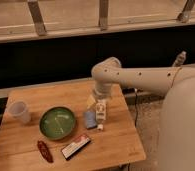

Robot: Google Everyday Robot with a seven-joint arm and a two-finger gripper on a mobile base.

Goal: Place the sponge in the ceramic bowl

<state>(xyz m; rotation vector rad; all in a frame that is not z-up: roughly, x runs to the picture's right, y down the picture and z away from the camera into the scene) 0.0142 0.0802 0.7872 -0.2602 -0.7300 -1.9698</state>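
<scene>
Arm reaching down to the sponge, beside the green bowl.
The gripper (97,117) is low over the wooden table (117,141), with the blue sponge (90,119) right against it, just right of the green bowl (43,120). Whether the claw is clamped on it, I cannot tell. A clear plastic cup (19,112) stands to the bowl's left.

1. A wooden table (118,142) of pale butcher-block planks fills the frame from 6 to 9 o'clock, warmly lit from above.
2. Behind it, a dark wall band (51,60) runs from 9 across to 3 o'clock.
3. At 12 o'clock a pale sill (66,34) carries grey metal struts (37,17), with a tan surface beyond.
4. At 4 o'clock lies speckled grey floor (150,117), and a thin dark cable (136,107) hangs beside the table's edge.
5. The gripper (98,114) hangs over the table, near the frame's centre.
</scene>
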